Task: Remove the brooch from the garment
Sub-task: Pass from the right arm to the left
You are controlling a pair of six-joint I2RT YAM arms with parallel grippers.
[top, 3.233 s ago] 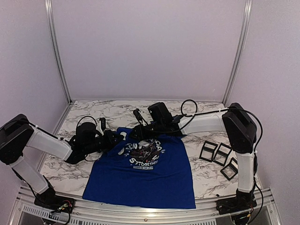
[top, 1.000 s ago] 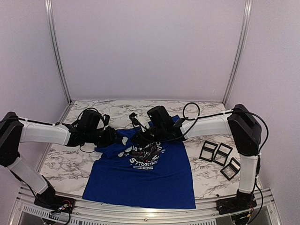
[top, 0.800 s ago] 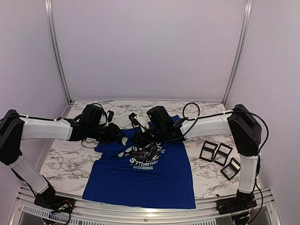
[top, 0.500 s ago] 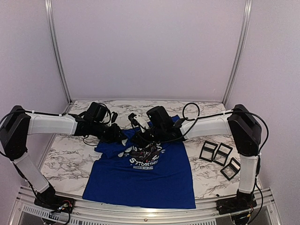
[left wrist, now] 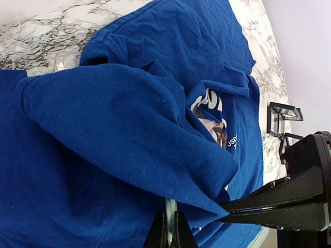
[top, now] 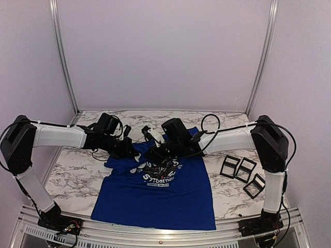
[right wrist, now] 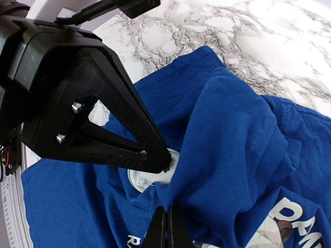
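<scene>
The royal-blue T-shirt (top: 155,194) lies on the marble table, its upper part bunched into folds between the two grippers. My left gripper (top: 135,153) is at the shirt's left shoulder. In the left wrist view it (left wrist: 169,216) is shut on a thin pale edge, the brooch (left wrist: 170,205), under a blue fold. In the right wrist view the brooch (right wrist: 147,179) is a white round disc with its pin showing, and the left gripper (right wrist: 164,164) pinches its rim. My right gripper (right wrist: 166,213) is shut on a fold of the shirt (right wrist: 238,139) right beside the brooch.
Three black open frames (top: 243,173) stand on the table (top: 77,178) to the right of the shirt. The enclosure walls and metal posts close in the back and sides. The right gripper's black fingers (left wrist: 279,199) reach in at the lower right of the left wrist view.
My left arm has stretched out and swung toward the back and right, bringing its gripper up against the right gripper. The shirt's upper part has bunched and folded down. The right arm has barely moved.
</scene>
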